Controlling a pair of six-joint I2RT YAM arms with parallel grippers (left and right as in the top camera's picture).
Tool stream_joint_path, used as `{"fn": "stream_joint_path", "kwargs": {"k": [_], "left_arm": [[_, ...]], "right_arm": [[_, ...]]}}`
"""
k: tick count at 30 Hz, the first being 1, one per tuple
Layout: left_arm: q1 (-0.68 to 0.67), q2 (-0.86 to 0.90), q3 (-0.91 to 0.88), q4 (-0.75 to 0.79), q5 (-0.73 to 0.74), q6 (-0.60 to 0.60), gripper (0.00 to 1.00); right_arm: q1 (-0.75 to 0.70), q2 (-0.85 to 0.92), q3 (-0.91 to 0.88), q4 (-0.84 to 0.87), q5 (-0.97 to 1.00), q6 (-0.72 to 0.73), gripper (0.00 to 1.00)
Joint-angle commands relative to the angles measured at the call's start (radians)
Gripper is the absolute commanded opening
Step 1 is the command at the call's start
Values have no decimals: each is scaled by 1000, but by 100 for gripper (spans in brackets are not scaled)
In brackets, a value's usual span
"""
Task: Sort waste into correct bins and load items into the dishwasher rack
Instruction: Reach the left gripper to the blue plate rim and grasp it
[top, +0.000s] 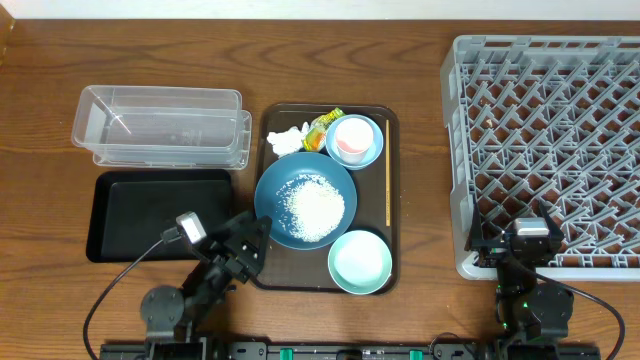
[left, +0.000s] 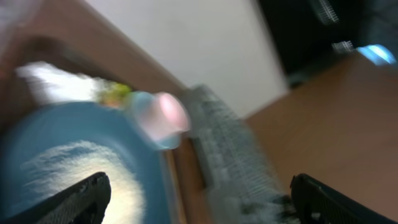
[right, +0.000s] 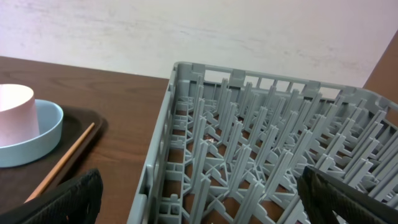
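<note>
**Spotter A:** Your left claw (top: 257, 234) is spread wide and holds nothing. Its own wrist view is blurred. It hangs at the near-left rim of the dark-blue dish (top: 272, 195), and you cannot tell whether it touches.

**Spotter B:** Just ahead of that claw, the rice (top: 315, 207) lies heaped in the dish's middle. Further ahead you have the tissue (top: 285, 140) and the snack wrapper (top: 326, 122), whose long axis slants away to the right. Beside them is the light-blue bowl (top: 375, 152), with the pink cup (top: 350, 135) standing in it.

**Spotter A:** To the claw's right sits the mint-green bowl (top: 360, 262). All of these rest on the brown serving tray (top: 372, 200). To the claw's left lies the black tray (top: 150, 210), and beyond it the clear tub (top: 160, 125). Both have their long sides running left to right on the desk (top: 420, 60).

**Spotter B:** Your right claw (right: 205, 205) has its fingers parted wide and is empty. It is poised over the near edge of the dishwasher rack (right: 261, 124), whose pegs stand upright ahead of it.
</note>
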Motion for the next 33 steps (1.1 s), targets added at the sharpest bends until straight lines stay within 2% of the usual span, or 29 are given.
{"fn": "stream_joint_path", "kwargs": {"k": [1, 4, 7, 12, 17, 19, 23, 27, 30, 33], "left_arm": [[2, -8, 12, 170, 179, -151, 95], [2, -5, 74, 183, 186, -139, 95], [3, 37, 193, 38, 189, -34, 95], [3, 244, 486, -363, 180, 296, 95], [2, 582, 894, -935, 56, 690, 95], [3, 710, 1046, -1130, 15, 801, 95], [3, 885, 1236, -1320, 37, 788, 95], [-20, 961, 1265, -1300, 130, 840, 95], [-101, 999, 1265, -1310, 7, 827, 95], [-233, 1046, 1265, -1340, -233, 734, 95]], "right_arm": [[-1, -6, -2, -5, -4, 11, 99], [-1, -6, -2, -5, -4, 11, 99], [-1, -6, -2, -5, -4, 11, 99], [-1, -6, -2, -5, -4, 11, 99], [-1, -6, -2, -5, -4, 11, 99], [-1, -6, -2, -5, -4, 11, 99], [-1, -6, -2, -5, -4, 11, 99], [-1, -6, -2, -5, -4, 11, 99], [-1, -6, -2, -5, -4, 11, 99], [-1, -6, -2, -5, -4, 11, 99]]}}
